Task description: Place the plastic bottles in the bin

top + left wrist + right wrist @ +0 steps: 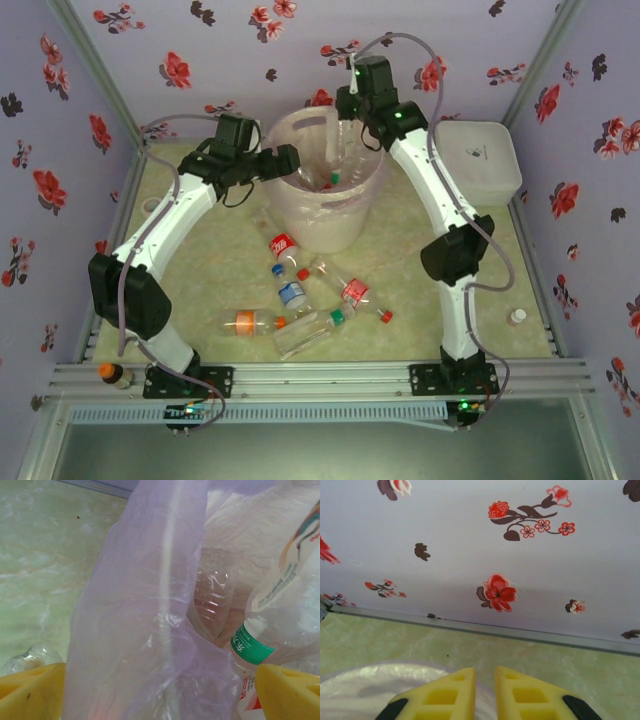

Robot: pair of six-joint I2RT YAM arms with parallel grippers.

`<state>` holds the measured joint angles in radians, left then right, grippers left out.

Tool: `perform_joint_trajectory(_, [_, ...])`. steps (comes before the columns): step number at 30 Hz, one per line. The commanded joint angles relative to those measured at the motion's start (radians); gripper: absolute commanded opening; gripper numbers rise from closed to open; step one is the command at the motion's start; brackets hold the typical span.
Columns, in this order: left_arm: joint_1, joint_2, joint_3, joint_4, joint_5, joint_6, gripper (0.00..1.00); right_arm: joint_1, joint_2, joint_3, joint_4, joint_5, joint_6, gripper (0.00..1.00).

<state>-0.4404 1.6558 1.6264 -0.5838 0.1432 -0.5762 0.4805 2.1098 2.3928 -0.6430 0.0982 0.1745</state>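
The bin (300, 215) stands at the back middle of the table, lined with a pinkish bag (145, 605). Inside it lie plastic bottles, one with a green label (252, 646) and a clear one (215, 592); a green cap (337, 178) shows from above. Several more bottles lie on the table in front: red-labelled (283, 245), blue-labelled (291, 292), orange-labelled (250, 321). My left gripper (292, 160) (160, 667) is open, its fingers either side of the bag's left rim. My right gripper (347, 105) (485, 670) hangs over the bin's far rim, shut and empty, facing the back wall.
A white lidded box (480, 155) sits at the back right. A bottle with an orange cap (112, 375) stands on the near left rail, and a small white-capped one (516, 318) near the right edge. Flowered walls close in three sides.
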Motion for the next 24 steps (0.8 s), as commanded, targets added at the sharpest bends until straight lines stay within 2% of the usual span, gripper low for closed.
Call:
perform_joint_trajectory(1, [-0.003, 0.01, 0.035, -0.001, 0.017, 0.015, 0.95, 0.017, -0.097, -0.141, -0.096, -0.015, -0.06, 0.17])
perform_joint_trajectory(7, [-0.003, 0.031, 0.078, -0.011, 0.016, 0.014, 0.94, 0.03, -0.213, -0.372, -0.092, -0.056, -0.051, 0.16])
perform_joint_trajectory(13, [-0.003, 0.037, 0.105, -0.017, 0.012, 0.018, 0.94, 0.032, -0.274, -0.445, -0.145, -0.094, 0.0, 0.14])
perform_joint_trajectory(17, [-0.006, 0.053, 0.113, -0.015, 0.016, 0.012, 0.94, 0.031, -0.228, -0.449, -0.204, -0.104, 0.041, 0.14])
perform_joint_trajectory(24, [-0.011, 0.058, 0.145, -0.023, 0.018, 0.02, 0.94, 0.038, -0.123, -0.408, -0.178, -0.25, 0.158, 0.17])
